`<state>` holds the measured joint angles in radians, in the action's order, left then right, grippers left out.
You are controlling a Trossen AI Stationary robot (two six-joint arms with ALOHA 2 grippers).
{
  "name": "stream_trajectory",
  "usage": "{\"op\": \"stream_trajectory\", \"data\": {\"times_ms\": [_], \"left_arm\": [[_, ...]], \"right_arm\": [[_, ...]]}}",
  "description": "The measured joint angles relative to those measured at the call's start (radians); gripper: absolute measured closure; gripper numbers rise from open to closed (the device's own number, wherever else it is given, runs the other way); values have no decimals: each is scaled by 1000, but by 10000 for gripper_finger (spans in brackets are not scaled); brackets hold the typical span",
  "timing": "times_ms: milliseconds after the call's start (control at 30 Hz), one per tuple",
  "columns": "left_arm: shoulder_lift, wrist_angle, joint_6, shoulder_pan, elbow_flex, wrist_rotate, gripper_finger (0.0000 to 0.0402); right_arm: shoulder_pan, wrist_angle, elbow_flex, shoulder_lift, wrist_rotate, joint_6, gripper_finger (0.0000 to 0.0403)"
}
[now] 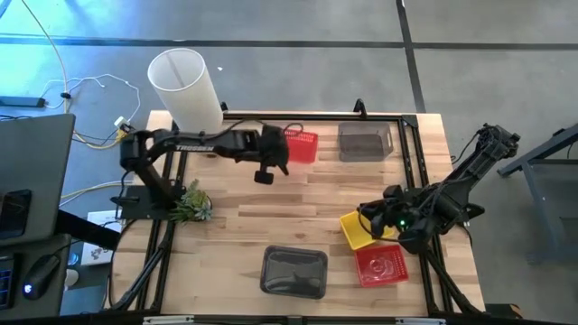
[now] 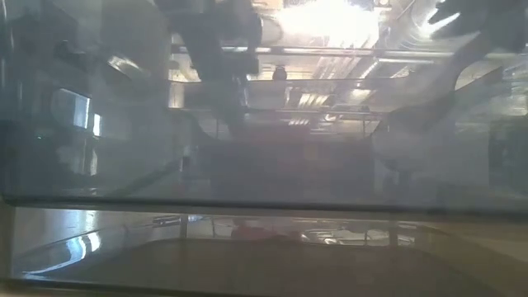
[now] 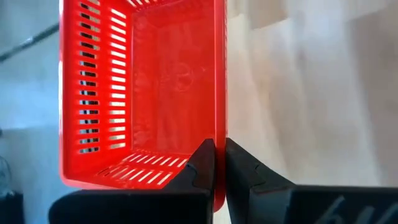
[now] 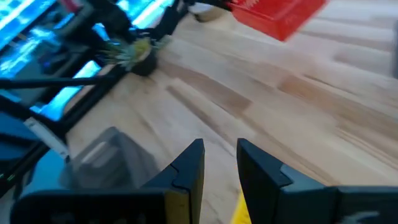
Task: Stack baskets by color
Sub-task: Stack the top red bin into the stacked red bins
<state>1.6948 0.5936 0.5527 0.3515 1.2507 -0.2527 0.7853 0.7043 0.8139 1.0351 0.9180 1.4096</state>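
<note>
My left gripper (image 1: 282,155) is over the table's far middle, shut on a red basket (image 3: 155,81), which also shows raised in the right wrist view (image 4: 277,15). My right gripper (image 4: 221,149) is at the right, above a tilted yellow basket (image 1: 358,231); its fingers stand apart with bare table between the tips. A second red basket (image 1: 381,264) lies on its base just nearer. One grey basket (image 1: 365,142) sits at the far edge. Another grey basket (image 1: 293,271) sits at the near edge. My left gripper pinches one side wall of the red basket at its rim (image 3: 219,124), one finger (image 3: 202,162) inside and one outside. The fingers come slanting down from the table's left. The basket hangs open side up, clear of the table. My right gripper has a yellow strip (image 4: 239,208) far back between its fingers; whether it touches the yellow basket I cannot tell.
A tall white cylinder (image 1: 185,83) stands at the far left corner and a small green plant (image 1: 191,206) at the left edge. Black frame rails (image 1: 415,153) run along the table's sides. Bare wood (image 1: 271,212) lies in the middle.
</note>
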Motion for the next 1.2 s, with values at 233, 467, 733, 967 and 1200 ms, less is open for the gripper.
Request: {"op": "stream_trajectory", "data": {"times_ms": [233,467,733,967,1200], "left_arm": [[-69,38,-56,-171,0,-79,401],[-94,90,-142,-349,0,-144,401],[-94,205,-288,-515,0,-202,401],[-93,303,-408,-600,0,-274,401],[-93,394,-455,-623,0,-284,401]], "right_arm": [[0,-227,0,0,-6,-286,320],[0,-396,0,0,-58,-542,320],[-33,-466,0,0,-54,-684,316],[-149,-515,0,0,-67,-823,274],[-318,-628,4,0,-165,-1041,250]]}}
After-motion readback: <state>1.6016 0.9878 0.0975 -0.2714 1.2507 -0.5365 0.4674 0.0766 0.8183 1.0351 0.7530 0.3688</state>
